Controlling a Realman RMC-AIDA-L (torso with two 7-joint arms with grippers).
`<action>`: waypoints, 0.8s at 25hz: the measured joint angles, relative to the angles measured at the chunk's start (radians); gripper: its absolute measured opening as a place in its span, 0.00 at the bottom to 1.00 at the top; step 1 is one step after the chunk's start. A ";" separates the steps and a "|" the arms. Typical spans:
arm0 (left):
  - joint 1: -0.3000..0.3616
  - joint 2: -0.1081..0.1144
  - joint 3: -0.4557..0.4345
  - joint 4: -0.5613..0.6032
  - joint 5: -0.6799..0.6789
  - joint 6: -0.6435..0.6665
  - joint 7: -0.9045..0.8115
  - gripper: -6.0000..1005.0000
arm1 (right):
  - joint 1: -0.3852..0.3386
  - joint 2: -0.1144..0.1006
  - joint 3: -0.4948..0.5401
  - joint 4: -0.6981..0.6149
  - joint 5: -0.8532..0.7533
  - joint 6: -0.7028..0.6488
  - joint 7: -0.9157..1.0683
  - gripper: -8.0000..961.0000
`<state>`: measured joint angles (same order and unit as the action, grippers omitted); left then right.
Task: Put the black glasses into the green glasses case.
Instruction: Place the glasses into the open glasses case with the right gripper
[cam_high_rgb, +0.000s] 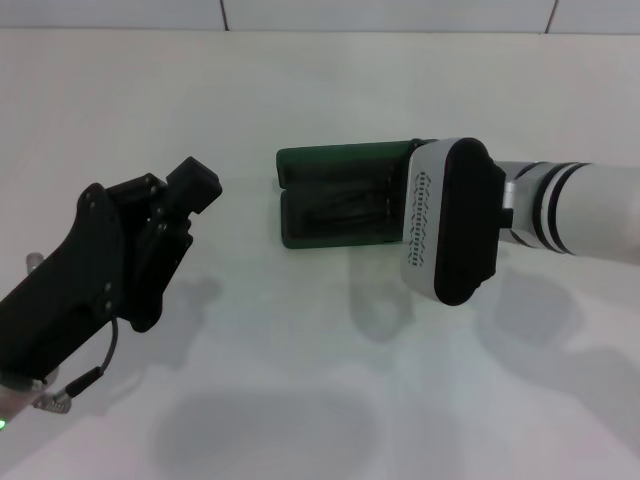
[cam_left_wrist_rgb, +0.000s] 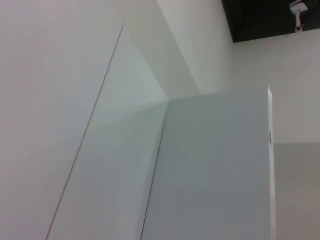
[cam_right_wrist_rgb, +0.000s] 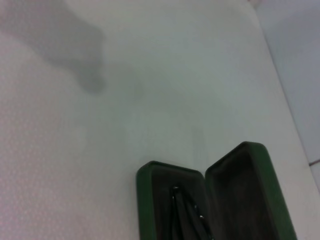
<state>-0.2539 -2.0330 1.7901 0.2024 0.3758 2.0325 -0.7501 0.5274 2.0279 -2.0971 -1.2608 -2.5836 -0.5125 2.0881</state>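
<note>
Head view: my right gripper (cam_high_rgb: 420, 215) hovers over the right end of the open case (cam_high_rgb: 335, 195) at centre frame, fingers hidden. Glasses (cam_right_wrist_rgb: 187, 217) lie inside. My left gripper (cam_high_rgb: 185, 200), lower left, looks closed and empty.

Left hand (cam_high_rgb: 190, 195) raised, seemingly closed, right wrist (cam_high_rgb: 450, 220) extended.

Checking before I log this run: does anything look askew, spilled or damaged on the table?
Nothing stands out. The green glasses case lies open on the table, and the black glasses sit inside its lower half. The right gripper hangs over the case's end; the left gripper is off to the side.
</note>
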 joint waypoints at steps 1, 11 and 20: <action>0.000 0.000 0.000 0.000 0.000 0.000 0.000 0.05 | 0.002 0.000 0.001 0.000 -0.001 0.001 0.007 0.08; 0.002 -0.001 0.000 0.000 0.000 0.000 0.000 0.05 | 0.005 0.000 0.003 -0.009 0.007 -0.041 0.021 0.08; 0.002 -0.001 0.000 -0.001 0.000 0.000 0.000 0.05 | -0.009 0.000 0.002 -0.026 0.005 -0.047 0.024 0.08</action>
<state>-0.2515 -2.0340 1.7902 0.2014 0.3758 2.0325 -0.7501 0.5184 2.0279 -2.0949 -1.2873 -2.5788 -0.5594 2.1118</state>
